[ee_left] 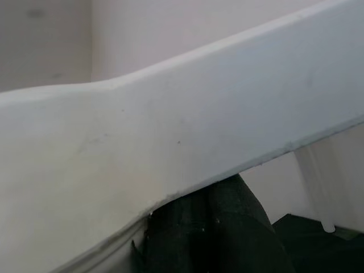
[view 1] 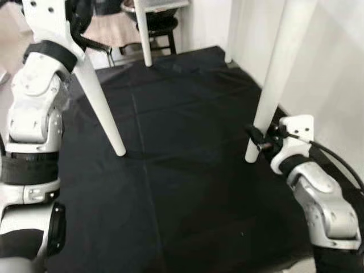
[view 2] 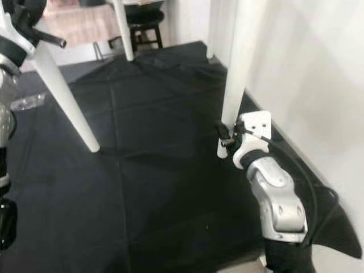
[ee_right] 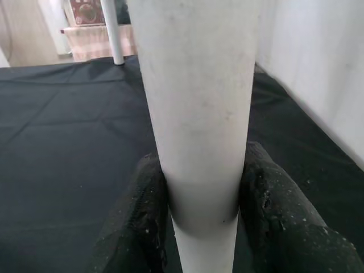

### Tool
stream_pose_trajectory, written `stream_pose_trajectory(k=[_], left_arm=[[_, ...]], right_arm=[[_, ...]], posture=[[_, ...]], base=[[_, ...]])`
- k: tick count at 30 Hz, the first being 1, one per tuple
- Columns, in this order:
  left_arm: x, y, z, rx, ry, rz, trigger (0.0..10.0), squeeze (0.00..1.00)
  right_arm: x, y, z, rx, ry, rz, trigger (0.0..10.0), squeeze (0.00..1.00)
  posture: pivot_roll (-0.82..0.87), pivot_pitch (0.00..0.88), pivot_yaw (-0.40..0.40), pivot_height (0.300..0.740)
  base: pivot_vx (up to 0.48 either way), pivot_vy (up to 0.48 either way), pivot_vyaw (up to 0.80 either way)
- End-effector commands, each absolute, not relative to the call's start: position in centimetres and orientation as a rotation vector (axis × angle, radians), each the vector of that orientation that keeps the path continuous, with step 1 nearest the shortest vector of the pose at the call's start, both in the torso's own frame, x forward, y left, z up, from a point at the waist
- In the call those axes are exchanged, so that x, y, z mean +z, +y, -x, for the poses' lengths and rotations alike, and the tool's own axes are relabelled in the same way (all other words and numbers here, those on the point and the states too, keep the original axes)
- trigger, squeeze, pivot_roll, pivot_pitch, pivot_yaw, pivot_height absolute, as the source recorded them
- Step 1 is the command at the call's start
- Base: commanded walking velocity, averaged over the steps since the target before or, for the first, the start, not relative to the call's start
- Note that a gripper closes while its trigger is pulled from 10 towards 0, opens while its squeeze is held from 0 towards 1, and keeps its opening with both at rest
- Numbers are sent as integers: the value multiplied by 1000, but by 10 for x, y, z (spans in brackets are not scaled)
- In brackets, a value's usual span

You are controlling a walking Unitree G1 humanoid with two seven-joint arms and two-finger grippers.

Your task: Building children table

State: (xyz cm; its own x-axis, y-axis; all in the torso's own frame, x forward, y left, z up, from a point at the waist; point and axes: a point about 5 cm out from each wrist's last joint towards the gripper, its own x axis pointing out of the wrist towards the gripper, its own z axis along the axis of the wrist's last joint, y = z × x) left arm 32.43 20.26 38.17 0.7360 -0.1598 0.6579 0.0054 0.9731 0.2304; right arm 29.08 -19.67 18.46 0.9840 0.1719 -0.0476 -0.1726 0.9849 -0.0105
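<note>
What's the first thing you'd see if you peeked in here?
Tall white table legs standing on a big black cloth spread over the floor. The right pincer squeezes the near right leg just above its foot, beside the white wall. The left pincer presses against the white table frame.

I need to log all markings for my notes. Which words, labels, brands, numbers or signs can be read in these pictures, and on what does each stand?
None can be read.
White leg, held by the right gripper: plain, no print.
Black cloth: no text.
Box far behind: round pattern, too blurred to read.
</note>
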Motion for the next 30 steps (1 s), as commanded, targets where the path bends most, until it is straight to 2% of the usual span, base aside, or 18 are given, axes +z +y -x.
stream_pose_trajectory(k=[1, 3, 5, 6, 8, 9, 10, 11, 12, 13, 17, 21, 26, 29, 30], left_arm=[[375, 212, -323, -34, -709, -190, 10000, 0], [371, 209, -324, -45, -694, -173, 10000, 0], [370, 208, -324, -49, -688, -166, 10000, 0], [368, 207, -324, -56, -678, -151, 10000, 0], [367, 207, -325, -61, -672, -142, 10000, 0], [362, 204, -326, -70, -656, -133, 10000, 0], [352, 200, -327, -94, -623, -107, 10000, 0], [342, 195, -328, -115, -595, -108, 10000, 263], [336, 192, -329, -129, -577, -110, 10000, 263], [330, 188, -329, -150, -561, -103, 10000, 1000], [320, 181, -327, -185, -536, -82, 10000, 1000], [286, 174, -318, -174, -443, -52, 10000, 1000], [258, 175, -310, -147, -362, -47, 10000, 1000], [213, 187, -294, -62, -227, -51, 10000, 1000], [213, 187, -294, -62, -227, -51, 10000, 1000]], right_arm=[[151, -184, -282, 218, 246, -54, 0, 0], [153, -171, -279, 280, 246, -64, 0, 0], [154, -168, -278, 291, 244, -66, 0, 0], [156, -164, -277, 314, 243, -71, 1647, 0], [157, -161, -277, 328, 243, -75, 1647, 0], [158, -160, -277, 334, 236, -70, 10000, 0], [158, -158, -278, 348, 229, -63, 10000, 227], [160, -159, -279, 347, 207, -55, 10000, 1000], [161, -159, -279, 346, 191, -50, 10000, 1000], [163, -160, -280, 339, 166, -57, 10000, 1000], [166, -162, -279, 344, 125, -84, 10000, 1000], [172, -173, -266, 372, 39, -94, 10000, 1000], [169, -182, -259, 356, 20, -96, 10000, 1000], [162, -198, -252, 281, 2, -91, 10000, 1000], [162, -198, -252, 281, 2, -91, 10000, 1000]], posture=[[7, 119, 58, 740], [9, 118, 56, 740], [9, 118, 56, 740], [8, 117, 55, 740], [8, 117, 55, 740], [3, 116, 54, 740], [3, 116, 54, 740], [0, 119, 56, 740], [-3, 121, 55, 740], [-3, 121, 55, 740], [-3, 121, 55, 740], [-12, 130, 55, 740], [-13, 131, 52, 740], [-18, 130, 46, 740], [-18, 130, 46, 740]], base=[[0, 0, 0], [0, 0, 0], [0, 0, 0], [0, 0, 0], [0, 0, 0], [0, 0, 0], [0, 0, 0], [0, 0, 0], [0, 0, 0], [0, 0, 0], [0, 0, 0], [0, 0, 0], [0, 0, 0], [0, 0, 0], [0, 0, 0]])
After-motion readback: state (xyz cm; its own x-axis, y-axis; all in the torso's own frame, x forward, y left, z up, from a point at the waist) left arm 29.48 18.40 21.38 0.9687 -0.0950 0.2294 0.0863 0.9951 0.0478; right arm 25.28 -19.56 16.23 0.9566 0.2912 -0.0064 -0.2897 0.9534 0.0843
